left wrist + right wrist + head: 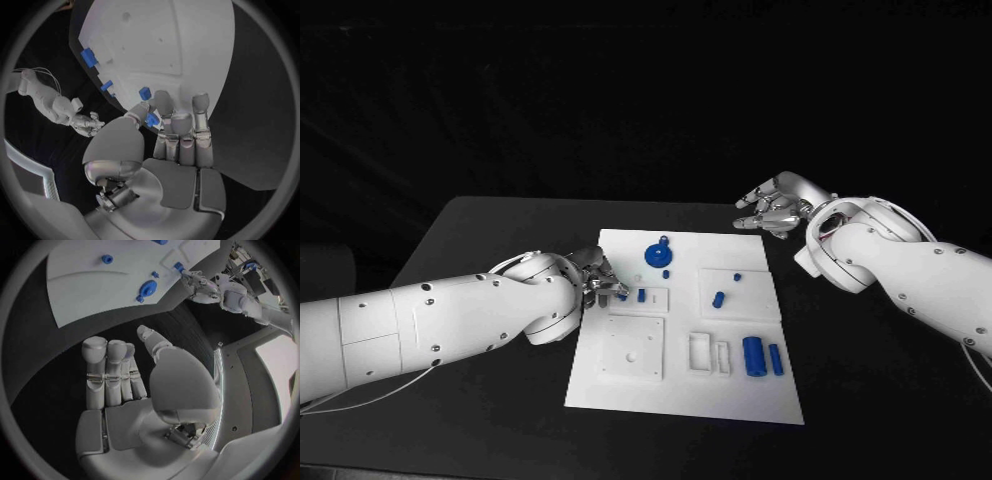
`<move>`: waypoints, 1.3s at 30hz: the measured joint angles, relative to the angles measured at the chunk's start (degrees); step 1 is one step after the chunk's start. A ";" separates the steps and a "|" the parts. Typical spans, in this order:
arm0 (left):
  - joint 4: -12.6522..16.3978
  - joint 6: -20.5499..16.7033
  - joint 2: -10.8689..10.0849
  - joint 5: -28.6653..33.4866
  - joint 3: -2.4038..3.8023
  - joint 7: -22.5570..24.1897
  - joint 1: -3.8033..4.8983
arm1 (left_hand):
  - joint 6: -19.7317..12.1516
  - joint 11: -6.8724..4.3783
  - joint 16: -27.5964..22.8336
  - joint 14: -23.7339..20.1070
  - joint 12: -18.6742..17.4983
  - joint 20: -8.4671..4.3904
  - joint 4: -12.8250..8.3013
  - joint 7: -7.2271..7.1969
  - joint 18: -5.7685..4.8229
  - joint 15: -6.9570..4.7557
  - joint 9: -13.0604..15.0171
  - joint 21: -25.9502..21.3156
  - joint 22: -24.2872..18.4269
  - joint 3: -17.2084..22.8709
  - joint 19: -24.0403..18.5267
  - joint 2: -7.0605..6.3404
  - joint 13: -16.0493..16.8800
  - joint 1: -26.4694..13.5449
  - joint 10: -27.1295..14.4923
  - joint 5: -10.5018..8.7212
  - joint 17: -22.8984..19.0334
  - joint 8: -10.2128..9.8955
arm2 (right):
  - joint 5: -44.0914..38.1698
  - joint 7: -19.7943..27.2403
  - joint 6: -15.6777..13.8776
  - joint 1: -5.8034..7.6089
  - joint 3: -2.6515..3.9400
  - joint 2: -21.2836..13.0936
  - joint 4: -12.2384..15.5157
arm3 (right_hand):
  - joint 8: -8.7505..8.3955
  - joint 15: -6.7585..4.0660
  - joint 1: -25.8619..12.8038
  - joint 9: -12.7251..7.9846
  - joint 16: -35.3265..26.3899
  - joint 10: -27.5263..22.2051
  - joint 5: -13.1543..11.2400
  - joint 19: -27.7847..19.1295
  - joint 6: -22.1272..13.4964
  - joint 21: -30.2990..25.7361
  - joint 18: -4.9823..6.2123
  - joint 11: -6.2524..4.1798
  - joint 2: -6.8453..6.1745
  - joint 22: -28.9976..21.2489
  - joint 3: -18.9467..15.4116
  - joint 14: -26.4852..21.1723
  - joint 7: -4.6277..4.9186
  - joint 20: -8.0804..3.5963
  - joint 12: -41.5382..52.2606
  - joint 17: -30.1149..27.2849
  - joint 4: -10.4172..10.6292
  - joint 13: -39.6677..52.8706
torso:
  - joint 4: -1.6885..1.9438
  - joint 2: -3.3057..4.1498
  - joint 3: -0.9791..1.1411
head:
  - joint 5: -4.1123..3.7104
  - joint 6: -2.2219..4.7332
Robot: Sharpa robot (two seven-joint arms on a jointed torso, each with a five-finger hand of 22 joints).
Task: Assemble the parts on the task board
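The white task board [687, 395] lies in the middle of the black table. On it are a round blue part [656, 253], a small blue peg [718, 298] and two blue cylinders [753, 355] side by side. My left hand [599, 282] hovers at the board's left edge and pinches a small blue part [152, 119] between thumb and fingers, close to another blue block [642, 296]. My right hand [773, 210] hangs beyond the board's far right corner with fingers apart, holding nothing. The right wrist view shows the board [94, 285], the round blue part [148, 288] and my left hand [195, 284].
White raised frames and recesses [635, 350] sit on the near half of the board. Black table [488, 240] surrounds the board on all sides. My right forearm [891, 270] reaches over the table to the board's right.
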 measured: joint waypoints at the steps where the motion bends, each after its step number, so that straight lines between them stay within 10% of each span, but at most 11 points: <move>1: 0.02 0.11 -0.02 -0.06 0.01 -0.01 0.01 | 0.00 0.00 0.00 0.00 0.00 0.00 0.00 0.00 0.00 0.00 0.00 0.00 0.00 0.00 0.00 0.00 0.00 0.00 0.00 0.00 0.00 0.00 | 0.00 0.00 0.00 0.00 0.00 0.00 0.00 | 0.00 0.00 0.00 0.00 0.00 0.00 0.00 0.00 0.00 0.00 0.00 0.00 0.00 0.00 0.00 0.00 0.00 0.00 0.00 0.00 0.00 0.00 | 0.00 0.00 -0.01 | 0.02 -0.03; 39: 0.94 -0.17 -0.70 -1.04 -0.07 -0.13 -0.09 | 0.00 0.00 0.00 0.10 0.00 0.00 0.00 0.00 0.00 0.09 0.07 0.00 0.02 0.00 0.00 0.08 0.10 0.08 0.00 -0.18 0.18 -0.02 | 0.05 0.01 0.05 -0.03 0.00 0.07 -0.15 | 0.00 0.00 0.00 0.00 0.00 0.00 0.00 0.00 0.00 -0.30 -0.01 0.00 0.00 0.01 0.00 0.00 0.00 0.00 0.00 0.00 0.00 0.02 | -0.04 0.03 0.02 | 0.17 0.09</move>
